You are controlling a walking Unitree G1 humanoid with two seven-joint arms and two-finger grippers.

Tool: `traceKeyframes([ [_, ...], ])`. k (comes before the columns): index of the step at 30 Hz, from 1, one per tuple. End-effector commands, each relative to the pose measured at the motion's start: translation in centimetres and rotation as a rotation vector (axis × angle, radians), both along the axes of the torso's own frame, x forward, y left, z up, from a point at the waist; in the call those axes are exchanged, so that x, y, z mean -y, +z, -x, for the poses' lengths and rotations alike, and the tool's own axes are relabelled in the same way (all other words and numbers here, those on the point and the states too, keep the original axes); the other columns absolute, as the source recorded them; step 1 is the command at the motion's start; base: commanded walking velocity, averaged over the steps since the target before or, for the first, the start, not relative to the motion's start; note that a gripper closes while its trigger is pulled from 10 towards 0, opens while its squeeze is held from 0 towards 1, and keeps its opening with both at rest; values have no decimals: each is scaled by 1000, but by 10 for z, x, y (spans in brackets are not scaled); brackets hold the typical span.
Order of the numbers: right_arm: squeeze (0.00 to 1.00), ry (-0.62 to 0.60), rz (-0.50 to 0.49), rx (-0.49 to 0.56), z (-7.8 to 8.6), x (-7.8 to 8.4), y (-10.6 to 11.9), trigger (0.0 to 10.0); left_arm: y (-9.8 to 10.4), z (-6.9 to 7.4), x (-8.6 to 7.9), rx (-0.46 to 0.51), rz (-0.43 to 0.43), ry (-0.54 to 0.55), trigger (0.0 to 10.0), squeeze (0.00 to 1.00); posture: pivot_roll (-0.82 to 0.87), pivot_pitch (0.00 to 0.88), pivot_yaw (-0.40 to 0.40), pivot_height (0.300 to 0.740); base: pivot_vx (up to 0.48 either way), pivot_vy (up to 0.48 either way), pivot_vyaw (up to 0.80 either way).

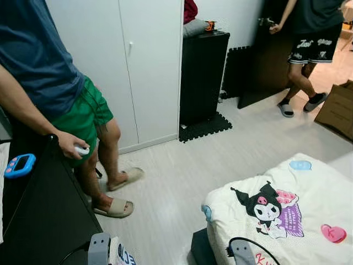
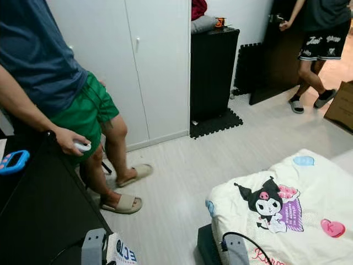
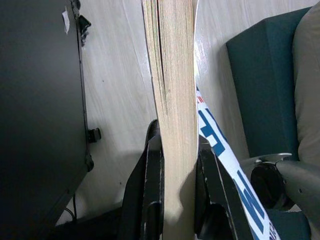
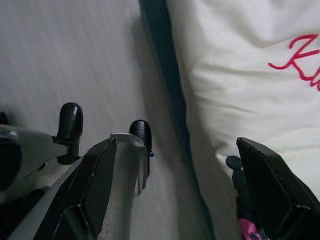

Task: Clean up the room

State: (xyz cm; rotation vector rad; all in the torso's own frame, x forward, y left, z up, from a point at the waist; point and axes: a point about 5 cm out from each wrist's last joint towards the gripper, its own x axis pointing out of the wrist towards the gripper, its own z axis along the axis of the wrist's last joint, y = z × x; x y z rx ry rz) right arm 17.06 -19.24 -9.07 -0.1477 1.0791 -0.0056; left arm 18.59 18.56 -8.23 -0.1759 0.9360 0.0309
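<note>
My left gripper [image 3: 177,200] is shut on a thick book [image 3: 172,90], held edge-on so its yellowed page block faces the wrist camera; the white cover with blue lettering [image 1: 122,255] shows at the bottom of the eye views beside my left wrist [image 1: 99,248]. My right gripper [image 4: 175,195] stands open over the pale wood floor, beside the edge of a bed with a white cartoon-print blanket [image 1: 287,215]. Nothing lies between its fingers. My right wrist [image 1: 242,251] shows low in front of the bed.
A person in green shorts [image 1: 83,116] stands close at my left, holding a small white object, beside a black desk [image 1: 44,215] with a blue device [image 1: 19,164]. A second person [image 1: 309,44] stands far right by a door. White wardrobe [image 1: 132,66], black cabinet [image 1: 203,72], cardboard box [image 1: 339,110].
</note>
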Motion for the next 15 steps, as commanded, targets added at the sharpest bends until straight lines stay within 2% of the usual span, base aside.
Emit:
traceKeyframes([
  [1, 0, 26, 4, -13, 5, -1, -2, 10000, 0, 5, -16, -24, -29, 42, 10000, 0, -33, 0, 7, 740, 0, 0, 0],
  [6, 0, 48, 16, -41, 11, 2, -4, 10000, 0, 5, -19, -9, -11, 94, 10000, 0, 1, 0, -12, 740, 0, 0, 0],
  [15, 0, 95, 30, -35, 7, 1, -3, 10000, -2, 10, -17, -14, 4, 95, 10000, 0, -5, 0, 1, 740, 0, 0, 0],
])
